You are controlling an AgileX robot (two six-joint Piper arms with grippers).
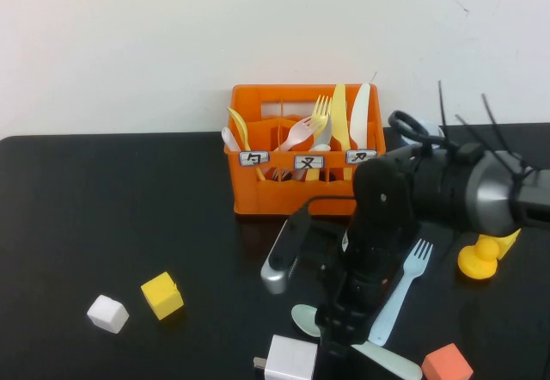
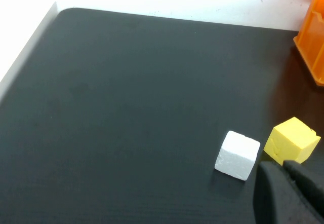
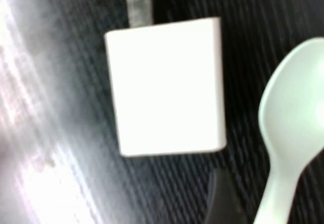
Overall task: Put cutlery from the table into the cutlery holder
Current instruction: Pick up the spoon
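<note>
The orange cutlery holder (image 1: pixel 292 182) stands at the back centre of the black table (image 1: pixel 129 217), with yellow, pink and white cutlery in it. The mint-green spoon (image 1: pixel 306 318) lies near the front edge, partly under my right arm. Its bowl also shows in the right wrist view (image 3: pixel 293 112). The light blue fork (image 1: pixel 404 290) lies just right of it. My right gripper (image 1: pixel 339 333) is lowered over the spoon's neck and open. One finger (image 3: pixel 220 199) sits beside the handle without touching it. My left gripper (image 2: pixel 291 183) is shut and empty, near the cubes.
A white charger plug (image 1: pixel 290 359) lies beside the spoon's bowl. An orange cube (image 1: pixel 447 364) sits front right and a yellow duck (image 1: pixel 483 258) at the right. A yellow cube (image 1: pixel 161 295) and a white cube (image 1: pixel 107 313) sit front left. A silver-tipped part is on my right arm.
</note>
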